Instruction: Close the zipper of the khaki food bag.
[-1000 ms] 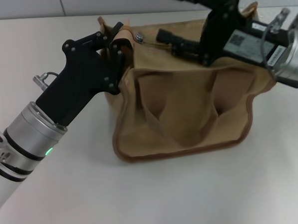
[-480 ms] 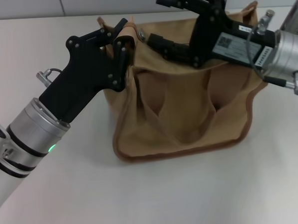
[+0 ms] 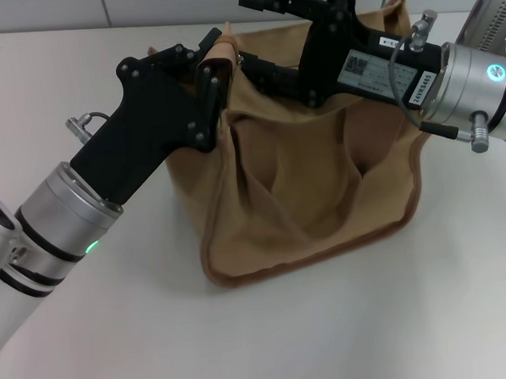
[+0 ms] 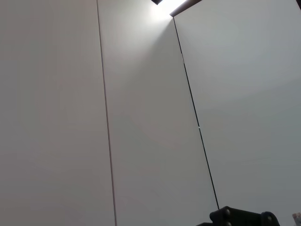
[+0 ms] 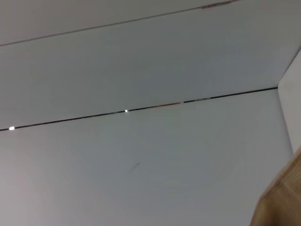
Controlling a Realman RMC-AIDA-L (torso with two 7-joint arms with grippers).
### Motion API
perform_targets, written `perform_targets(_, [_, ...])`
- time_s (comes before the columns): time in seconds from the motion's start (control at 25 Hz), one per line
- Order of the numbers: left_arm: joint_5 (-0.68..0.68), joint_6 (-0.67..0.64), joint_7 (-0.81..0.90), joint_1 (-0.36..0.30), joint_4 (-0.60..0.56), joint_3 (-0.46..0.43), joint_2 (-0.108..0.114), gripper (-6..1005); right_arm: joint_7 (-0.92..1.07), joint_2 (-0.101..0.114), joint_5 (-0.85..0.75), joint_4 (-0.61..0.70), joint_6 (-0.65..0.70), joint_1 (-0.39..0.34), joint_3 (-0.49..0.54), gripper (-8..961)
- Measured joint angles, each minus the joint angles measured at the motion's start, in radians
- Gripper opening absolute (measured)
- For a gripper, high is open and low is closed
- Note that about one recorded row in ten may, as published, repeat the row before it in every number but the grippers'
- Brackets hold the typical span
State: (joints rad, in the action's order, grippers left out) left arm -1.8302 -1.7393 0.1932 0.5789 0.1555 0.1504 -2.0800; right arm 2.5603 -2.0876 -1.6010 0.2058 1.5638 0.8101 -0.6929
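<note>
The khaki food bag (image 3: 313,195) stands on the white table in the middle of the head view, its front pocket sagging toward me. My left gripper (image 3: 206,63) is shut on the tan tab (image 3: 221,50) at the bag's top left corner. My right gripper (image 3: 252,32) lies over the bag's top, pointing left, with its two black fingers wide apart. Its lower finger (image 3: 268,70) rests along the zipper line beside the small silver pull (image 3: 239,59). Most of the zipper is hidden under the gripper. A khaki corner (image 5: 277,202) shows in the right wrist view.
The white table (image 3: 116,332) spreads in front and to the left of the bag. A pale panelled wall (image 3: 57,11) runs behind it. The left wrist view shows only wall panels and a black gripper part (image 4: 244,217).
My right gripper has slid left along the bag's top toward the left corner. The bag has shifted left and its right end has risen. My left gripper has kept hold of the corner tab.
</note>
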Motion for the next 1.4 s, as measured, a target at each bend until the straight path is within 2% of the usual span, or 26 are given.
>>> perform_targets(0.6, [0.000, 0.022, 0.000, 0.012, 0.001, 0.000, 0.000, 60, -0.037, 0.002, 0.005, 0.008, 0.020, -0.001, 0.001, 754])
perform_targets(1.04, [0.004, 0.024, 0.000, 0.012, 0.001, 0.000, 0.000, 65, -0.066, 0.006, -0.002, 0.013, 0.008, -0.004, -0.016, 643])
perform_targets(1.4, [0.005, 0.028, 0.001, 0.011, 0.001, -0.002, 0.000, 69, -0.101, 0.005, 0.003, 0.042, 0.008, -0.007, -0.046, 374])
